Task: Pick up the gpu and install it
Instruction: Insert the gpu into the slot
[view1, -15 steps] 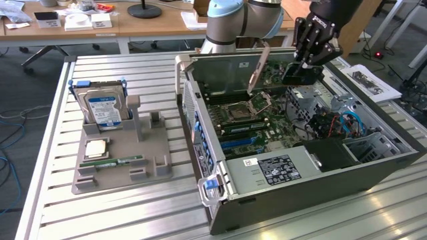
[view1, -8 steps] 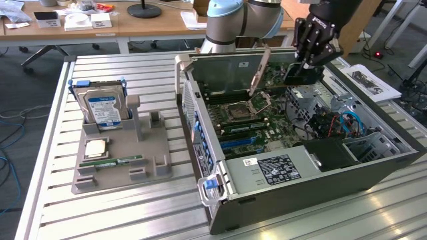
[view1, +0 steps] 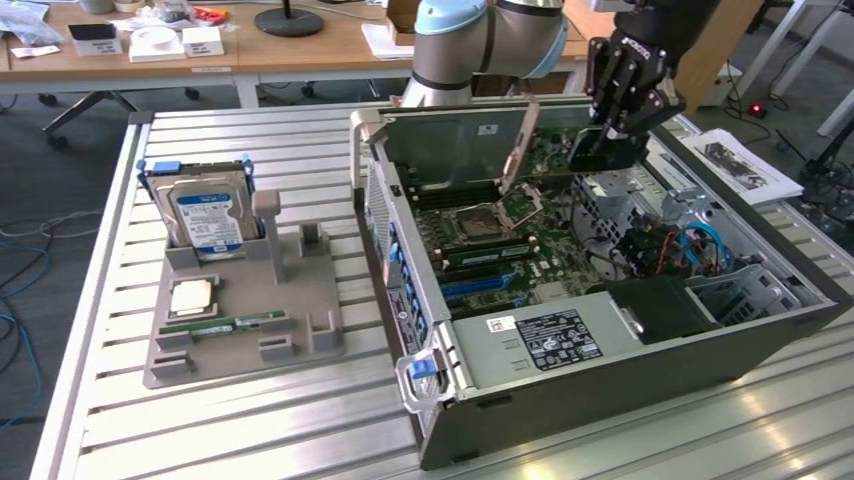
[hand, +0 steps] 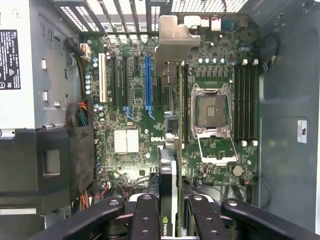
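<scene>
gpu (view1: 607, 152) is up in the air right now, clamped in the tool (view1: 625, 118). The fingers are clenched on the card's upper edge and the card hangs down from them over the open computer case (view1: 601, 380). In the exterior view it sits at about 1 o'clock from the CPU socket (view1: 483, 215), above the far end of the motherboard (view1: 501, 250). It looks clear of the board from there, though I can't tell how much gap is under it.

The wrist view looks straight down the card. You see the gpu (hand: 167, 170) edge-on between the black fingers (hand: 145, 215), with its metal bracket pointing at the vented rear wall of the case. It runs between the blue slot (hand: 148, 85) and the CPU socket (hand: 212, 112), closer to the socket side.

Back in the exterior view, the power supply (view1: 561, 335) with its label is at roughly 5 o'clock from the socket. Over at 9 o'clock from the case, a grey holder (view1: 314, 320) sits on the slatted desk (view1: 267, 430). It carries a hard drive (view1: 207, 215) standing upright, a green memory stick (view1: 227, 325) lying flat, and a CPU chip (view1: 191, 297) between those two.
</scene>
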